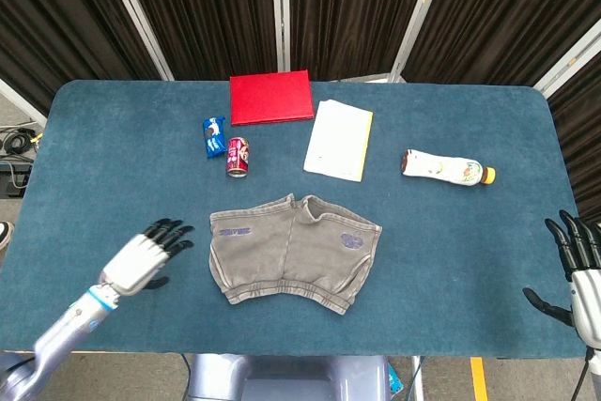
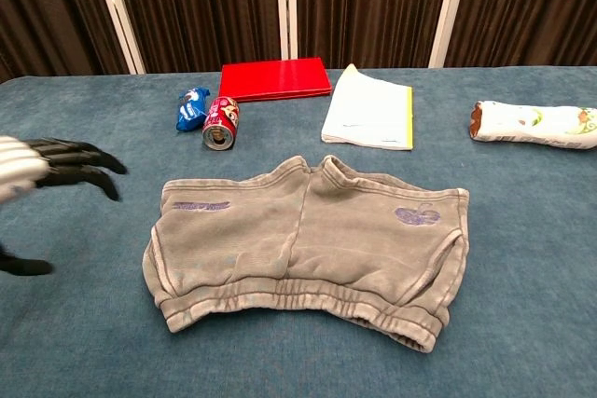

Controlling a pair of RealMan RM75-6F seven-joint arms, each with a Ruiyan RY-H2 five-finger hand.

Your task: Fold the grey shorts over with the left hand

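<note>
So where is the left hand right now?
In the head view the left hand hovers open over the table's near left part, just left of the grey shorts and not touching them; the chest view shows it at the left edge.

Colour rundown: the left hand (image 1: 143,256) has a white shell with black fingers (image 2: 86,167), same deal on the right hand (image 1: 584,274). Just right of the left hand, the shorts (image 2: 305,243) are washed-out grey with purple prints. Beyond it: a blue snack packet (image 1: 213,136), a red can (image 1: 238,157), a plain red book (image 1: 271,97). Further right, a white booklet (image 1: 339,139) with a yellow edge and a white patterned bottle (image 1: 447,168) with an orange cap. Teal-blue table (image 1: 122,138), dark curtains (image 1: 347,7).
</note>
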